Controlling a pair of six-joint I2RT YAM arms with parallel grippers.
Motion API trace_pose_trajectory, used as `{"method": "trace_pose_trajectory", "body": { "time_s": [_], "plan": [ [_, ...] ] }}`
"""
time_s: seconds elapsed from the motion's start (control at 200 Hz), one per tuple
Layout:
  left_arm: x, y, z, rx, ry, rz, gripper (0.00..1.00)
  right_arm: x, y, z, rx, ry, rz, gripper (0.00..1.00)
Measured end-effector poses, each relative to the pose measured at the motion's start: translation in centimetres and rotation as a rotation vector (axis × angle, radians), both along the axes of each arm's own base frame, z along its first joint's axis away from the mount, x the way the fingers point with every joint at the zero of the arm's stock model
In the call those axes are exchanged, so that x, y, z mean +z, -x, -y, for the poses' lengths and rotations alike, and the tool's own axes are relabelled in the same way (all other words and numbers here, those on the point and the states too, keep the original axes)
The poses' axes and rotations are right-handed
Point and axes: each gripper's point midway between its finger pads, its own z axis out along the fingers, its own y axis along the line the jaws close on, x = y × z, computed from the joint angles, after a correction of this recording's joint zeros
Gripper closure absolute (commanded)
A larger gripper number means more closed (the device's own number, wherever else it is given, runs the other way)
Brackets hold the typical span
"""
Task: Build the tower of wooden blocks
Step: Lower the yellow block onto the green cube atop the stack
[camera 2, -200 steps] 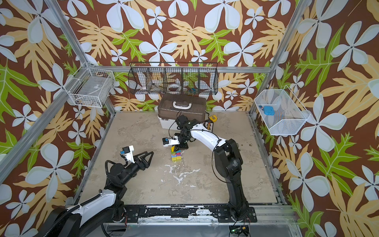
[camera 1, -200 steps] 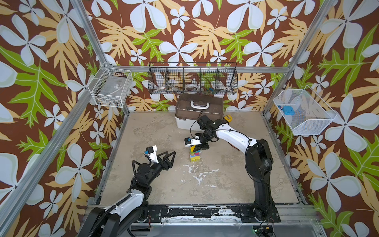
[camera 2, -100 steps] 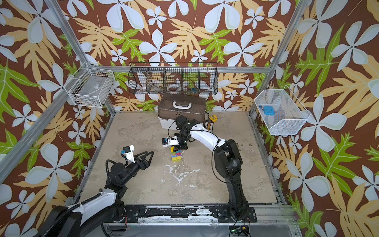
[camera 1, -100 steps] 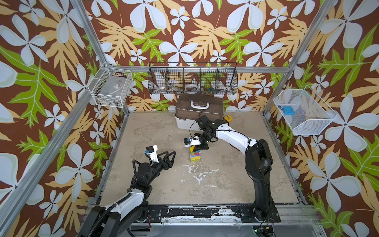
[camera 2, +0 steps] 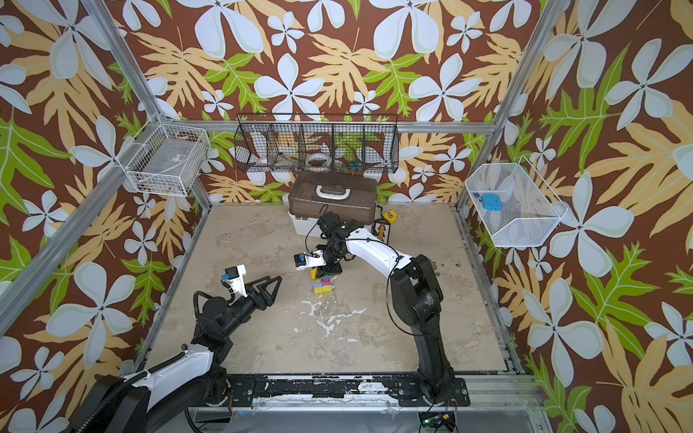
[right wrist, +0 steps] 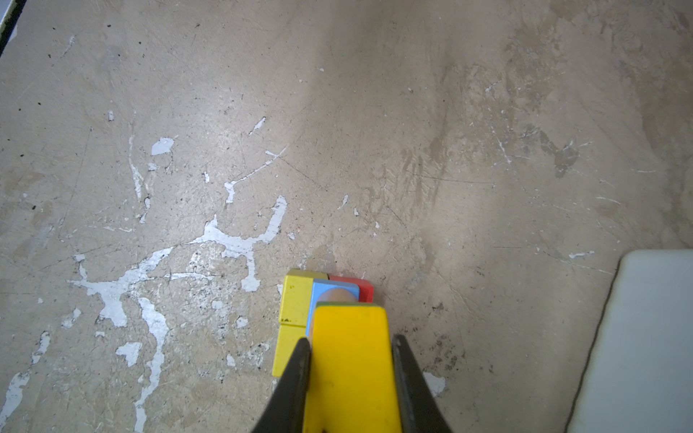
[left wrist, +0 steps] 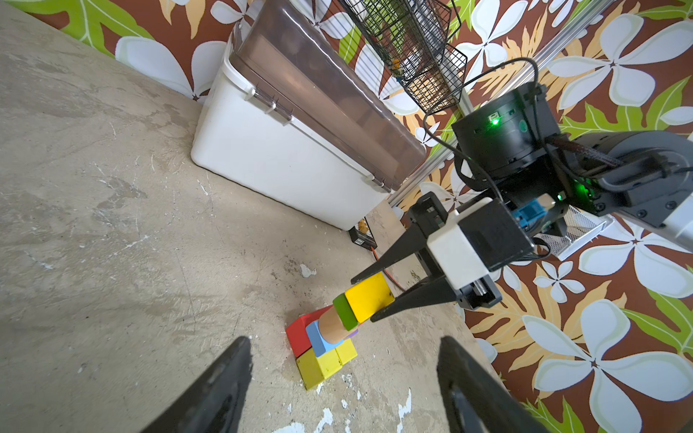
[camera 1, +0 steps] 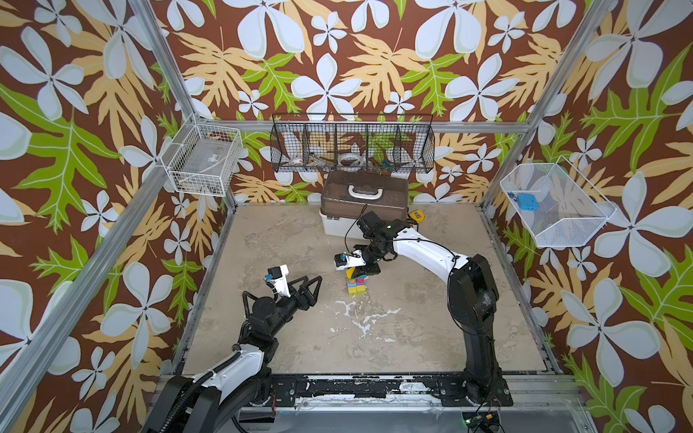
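Plainly, there are two arms and two pincers over one table (camera 1: 412, 318), and one wood block tower (camera 1: 355, 286) stands near the table's middle, a little toward twelve o'clock. The right pincer (right wrist: 350, 342) is pinching the yellow block (left wrist: 369, 296) that tops the tower, one finger on each side face. The left pincer (camera 1: 312, 286) is spread and holds nothing, at nine o'clock of the tower and apart from it. One white box with a brown lid (camera 1: 335, 225) sits at twelve o'clock of the tower. Three baskets hang on the walls: a white basket (camera 1: 195, 183) at ten o'clock, a black basket (camera 1: 337, 150) at twelve, a mesh basket (camera 1: 562, 228) at two. Only the left wrist view shows the stack from the side, eight pieces: two yellow cubes (left wrist: 324, 365) at the foot, one red block (left wrist: 296, 333) beside them, one blue block (left wrist: 317, 339), a purple sliver (left wrist: 354, 331), one tan cylinder (left wrist: 330, 322), one green slab (left wrist: 345, 311) and the held yellow block touching that slab. The right wrist view looks down the stack and gives the yellow top, a thin green edge, an arc of the cylinder, the blue and red pieces and the yellow cubes, but no purple. In both top views the right pincer partly covers the tower's top, so only part of the yellow top block shows above the lower colours.
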Motion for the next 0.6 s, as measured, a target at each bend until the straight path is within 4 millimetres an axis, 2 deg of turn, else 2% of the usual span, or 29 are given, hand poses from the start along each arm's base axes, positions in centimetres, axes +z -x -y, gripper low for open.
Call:
{"method": "trace_pose_trajectory", "body": {
  "time_s": [0.601],
  "plan": [
    [-0.19,-0.13,0.1,-0.002,-0.002,-0.009,0.21,0.54,0.29,0.68,-0.008,0.005,0.022,0.86]
  ]
}}
